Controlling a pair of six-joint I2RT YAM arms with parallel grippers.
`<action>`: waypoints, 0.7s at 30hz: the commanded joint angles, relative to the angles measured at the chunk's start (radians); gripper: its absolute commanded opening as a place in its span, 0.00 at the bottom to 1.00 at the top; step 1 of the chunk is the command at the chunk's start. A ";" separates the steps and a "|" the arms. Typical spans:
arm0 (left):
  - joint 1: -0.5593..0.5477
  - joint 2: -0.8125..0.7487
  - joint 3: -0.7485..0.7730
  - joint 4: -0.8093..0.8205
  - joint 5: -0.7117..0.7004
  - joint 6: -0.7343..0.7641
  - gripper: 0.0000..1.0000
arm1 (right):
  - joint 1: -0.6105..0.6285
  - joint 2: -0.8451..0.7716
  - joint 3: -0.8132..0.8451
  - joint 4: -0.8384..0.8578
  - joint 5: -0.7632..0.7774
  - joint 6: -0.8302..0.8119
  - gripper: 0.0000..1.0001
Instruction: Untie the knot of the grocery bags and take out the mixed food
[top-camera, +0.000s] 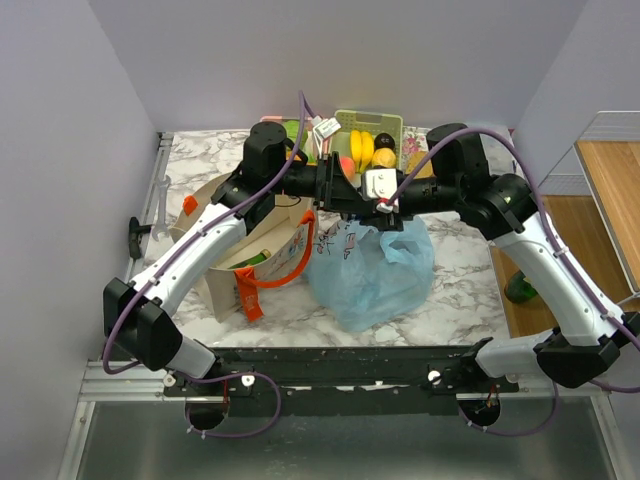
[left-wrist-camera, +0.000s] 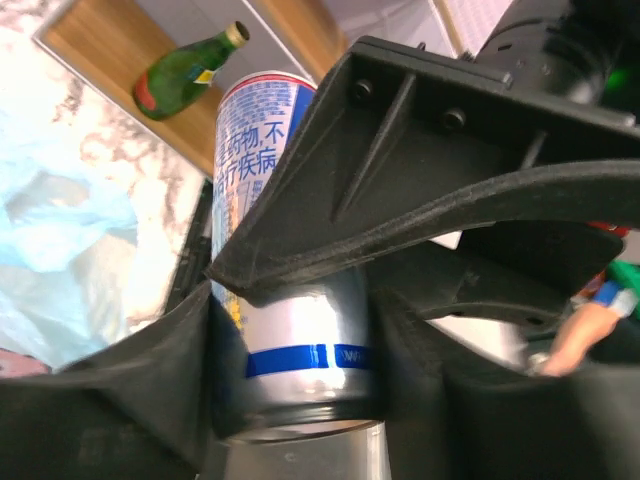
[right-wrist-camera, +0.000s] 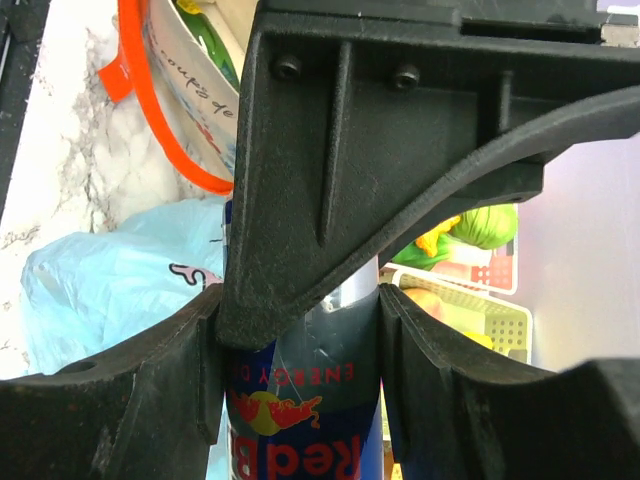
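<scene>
Your left end effector (left-wrist-camera: 295, 350) and right end effector (right-wrist-camera: 300, 360) both clamp one can (right-wrist-camera: 300, 420) by the blue bag (top-camera: 370, 285); bananas (top-camera: 360, 148) sit in the green basket (top-camera: 370, 114).

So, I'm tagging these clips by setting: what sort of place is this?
Most likely a robot test bench in a lab, not a real kitchen: two arms bolted to a rail at a marble-patterned tabletop, plain lavender walls boxing it in, and toy-looking fruit in a green basket.

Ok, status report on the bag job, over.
Right gripper shut on can. Left gripper around same can, grip unclear. Blue bag beneath them. Tote close beside it.
</scene>
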 joint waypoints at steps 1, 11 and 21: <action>0.004 -0.024 -0.050 0.191 0.108 -0.089 0.18 | 0.009 -0.035 -0.003 0.081 0.008 -0.004 0.16; 0.056 -0.084 -0.142 0.259 0.126 -0.109 0.00 | 0.009 -0.062 0.018 -0.090 0.196 -0.044 0.45; 0.056 -0.089 -0.120 0.141 0.101 -0.037 0.00 | 0.009 -0.051 0.037 -0.157 0.313 -0.069 0.68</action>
